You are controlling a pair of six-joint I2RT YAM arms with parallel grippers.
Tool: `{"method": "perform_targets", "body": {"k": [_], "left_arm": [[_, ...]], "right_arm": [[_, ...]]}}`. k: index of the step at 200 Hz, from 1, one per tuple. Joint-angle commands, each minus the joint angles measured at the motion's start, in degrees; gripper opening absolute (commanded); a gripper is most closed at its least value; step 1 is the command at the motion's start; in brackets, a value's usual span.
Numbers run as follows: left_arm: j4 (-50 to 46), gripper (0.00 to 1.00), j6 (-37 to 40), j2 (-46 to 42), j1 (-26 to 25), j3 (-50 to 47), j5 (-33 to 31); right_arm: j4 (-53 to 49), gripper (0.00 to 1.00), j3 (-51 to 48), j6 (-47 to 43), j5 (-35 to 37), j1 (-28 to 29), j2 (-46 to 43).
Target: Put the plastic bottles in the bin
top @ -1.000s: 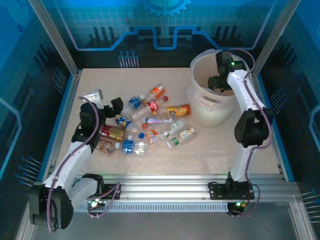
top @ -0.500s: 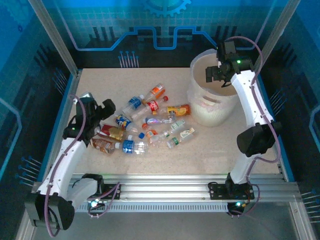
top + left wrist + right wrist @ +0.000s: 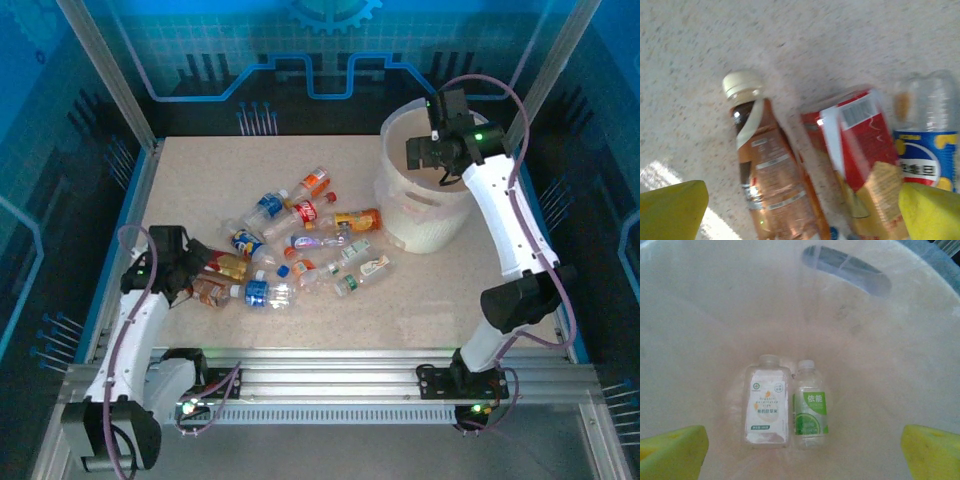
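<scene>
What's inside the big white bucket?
Two bottles lie side by side in the bucket: one white-label bottle, one green-label bottle. Yellow pincer fingers hide its near corners.

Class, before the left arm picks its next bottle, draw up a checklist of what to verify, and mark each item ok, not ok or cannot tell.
1. Jaws of the left arm open and empty: ok; the yellow fingertips stand apart.
2. Bottle below those jaws: ok; a brown bottle with a cream cap lies there.
3. That bottle free of neighbours: not ok; a red-labelled bottle lies close beside it.
4. Jaws of the right arm open and empty over the bin: ok.
5. Room in the bin: ok; a white-labelled bottle and a green-labelled bottle lie on its bottom.
</scene>
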Motion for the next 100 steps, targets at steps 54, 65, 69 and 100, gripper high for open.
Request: {"method": "perform_targets", "body": {"k": [54,65,69,100], "left_arm": [[2.98,0.99,-5.43,0.65,2.68,-8.27,7.64],[4.12,0.99,-5.40,1.07,3.07,-9.01,8.41],[4.58,0.99,-5.48,1.14,3.20,-9.28,8.69],[6.41,0.99,-5.81,2.55,3.73,-10.43,9.57]], "right_arm": [[-0.88,1.00,-2.83,3.72,2.53,0.93,-1.05],[0.57,1.00,-4.43,3.26,3.50,1.41,-1.80],[1.18,1.00,-5.12,3.04,3.83,1.58,-2.16],[4.26,1.00,-8.82,2.08,4.10,1.97,-4.03]]}}
